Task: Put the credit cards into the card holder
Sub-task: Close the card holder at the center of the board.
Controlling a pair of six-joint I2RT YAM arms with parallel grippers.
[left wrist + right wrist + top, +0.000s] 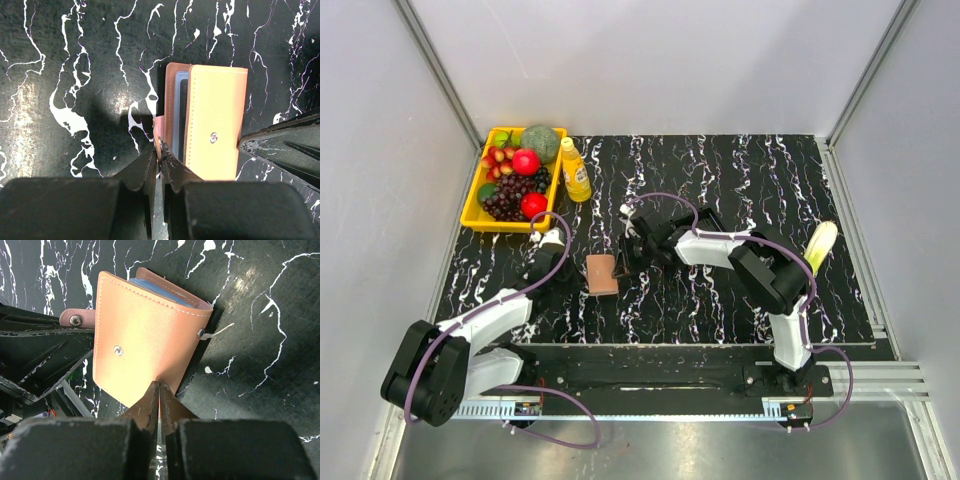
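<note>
Black white-veined worktop was boxed in by pale grey walls. The card holder was laid folded mid-worktop, credit cards tucked inside. Its snap tab was pinched by the left claw. The right claw was pressed together at its edge.

The flat tabletop is black with white marble-like veins. The tan-brown leather-look folding card holder has silver snap studs and pale stitching, and its tab is pinkish brown. The thin pale bluish plastic cards show at its far edge. At far left, the rectangular plastic tray is yellow.
</note>
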